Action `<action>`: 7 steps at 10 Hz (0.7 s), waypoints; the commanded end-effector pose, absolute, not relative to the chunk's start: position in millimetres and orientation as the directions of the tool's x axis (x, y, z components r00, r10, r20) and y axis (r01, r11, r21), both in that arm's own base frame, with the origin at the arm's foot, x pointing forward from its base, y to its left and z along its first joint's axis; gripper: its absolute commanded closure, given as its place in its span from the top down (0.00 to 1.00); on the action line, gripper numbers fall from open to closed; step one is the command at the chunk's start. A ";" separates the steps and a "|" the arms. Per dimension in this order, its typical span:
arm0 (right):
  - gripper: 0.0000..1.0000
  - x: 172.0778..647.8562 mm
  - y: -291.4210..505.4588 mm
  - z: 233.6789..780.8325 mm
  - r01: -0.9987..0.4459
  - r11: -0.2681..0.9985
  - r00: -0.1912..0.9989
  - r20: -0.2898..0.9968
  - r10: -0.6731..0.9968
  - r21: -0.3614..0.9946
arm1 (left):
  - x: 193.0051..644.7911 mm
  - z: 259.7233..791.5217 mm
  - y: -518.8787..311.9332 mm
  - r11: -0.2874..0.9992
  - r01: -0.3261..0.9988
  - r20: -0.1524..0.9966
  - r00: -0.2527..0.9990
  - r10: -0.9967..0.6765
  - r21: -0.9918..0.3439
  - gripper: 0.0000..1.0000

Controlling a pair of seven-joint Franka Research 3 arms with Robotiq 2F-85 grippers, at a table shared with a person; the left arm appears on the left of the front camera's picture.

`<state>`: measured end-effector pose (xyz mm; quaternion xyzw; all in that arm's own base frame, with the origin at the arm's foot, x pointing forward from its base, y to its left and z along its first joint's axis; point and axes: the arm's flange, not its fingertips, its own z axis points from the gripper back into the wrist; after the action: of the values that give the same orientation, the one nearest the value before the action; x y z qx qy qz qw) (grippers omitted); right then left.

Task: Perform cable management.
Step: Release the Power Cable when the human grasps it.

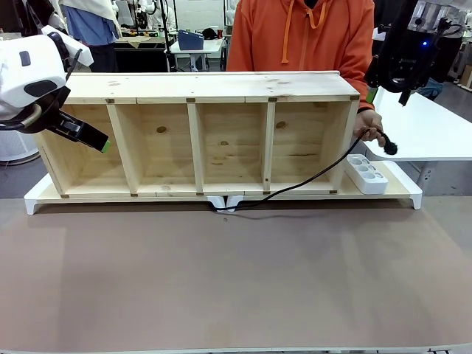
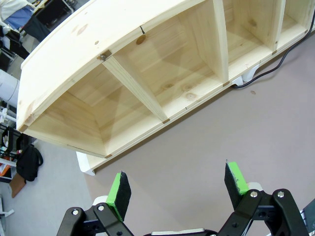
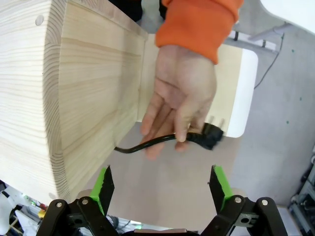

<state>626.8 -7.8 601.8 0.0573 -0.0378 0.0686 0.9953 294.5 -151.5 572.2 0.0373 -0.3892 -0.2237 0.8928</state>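
in the front view we saw a pine shelf unit (image 1: 199,140) lying on its side across the middle of the frame, its four open compartments facing us, resting on a white base (image 1: 402,193) on the brown tabletop (image 1: 236,280). the cable (image 1: 295,188) ran from the lower centre of the shelf unit out toward the right, where the person's hand (image 1: 366,124) held it just behind its plug (image 1: 389,148). a white power strip (image 1: 366,173) lay just below that hand. in the right wrist view the hand (image 3: 182,98) pinched the cable (image 3: 147,143) beside the plug (image 3: 209,135), above the right gripper (image 3: 162,189), whose fingers stood wide apart, holding nothing. the left gripper (image 2: 178,189) hovered over the tabletop near the shelf unit's end compartment, its fingers apart and empty too.
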 end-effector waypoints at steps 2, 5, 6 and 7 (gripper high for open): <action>1.00 623.3 -7.0 604.0 -0.191 0.978 0.977 0.110 0.182 0.081 | 293.1 572.7 -150.6 0.895 0.367 0.670 0.600 -0.436 0.254 1.00; 1.00 626.7 -7.7 602.0 -0.142 0.984 0.988 0.083 0.133 0.109 | 293.1 572.7 -150.6 0.895 0.367 0.670 0.600 -0.436 0.254 1.00; 1.00 626.7 -7.7 602.0 -0.142 0.984 0.988 0.083 0.133 0.109 | 293.1 572.7 -150.6 0.895 0.367 0.670 0.600 -0.436 0.254 1.00; 1.00 626.7 -7.7 602.0 -0.142 0.984 0.988 0.083 0.133 0.109 | 293.1 572.7 -150.6 0.895 0.367 0.670 0.600 -0.436 0.254 1.00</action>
<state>626.7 -7.7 602.2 0.0556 -0.0396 0.0753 0.9948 294.5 -151.5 572.2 0.0373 -0.3892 -0.2237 0.8928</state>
